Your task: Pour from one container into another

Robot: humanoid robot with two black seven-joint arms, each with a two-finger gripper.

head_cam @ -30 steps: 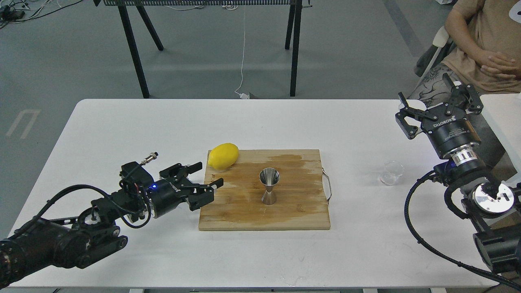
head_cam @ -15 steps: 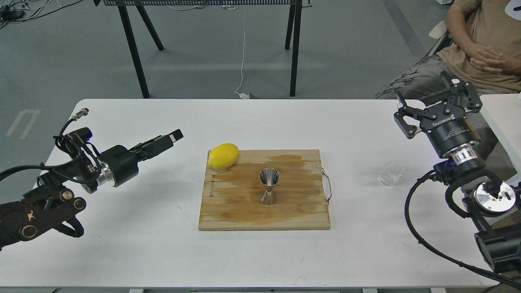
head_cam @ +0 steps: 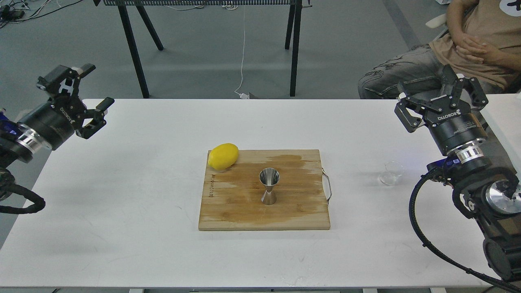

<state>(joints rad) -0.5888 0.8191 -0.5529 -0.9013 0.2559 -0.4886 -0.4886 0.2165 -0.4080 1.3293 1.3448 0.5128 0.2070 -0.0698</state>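
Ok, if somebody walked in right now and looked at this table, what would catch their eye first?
Probably the bright yellow lemon on the far left corner of the wooden cutting board in the middle of the white table, with the shiny steel jigger standing upright on the board. The left gripper and right gripper are both raised and open at the table's sides, holding nothing.

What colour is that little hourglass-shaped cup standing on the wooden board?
Shiny silver steel: the jigger on the cutting board, seen in the head view.

jigger (head_cam: 269,185): 1 | glass cup (head_cam: 391,173): 1, faint | lemon (head_cam: 223,156): 1 | cutting board (head_cam: 244,211): 1 | hands: 2
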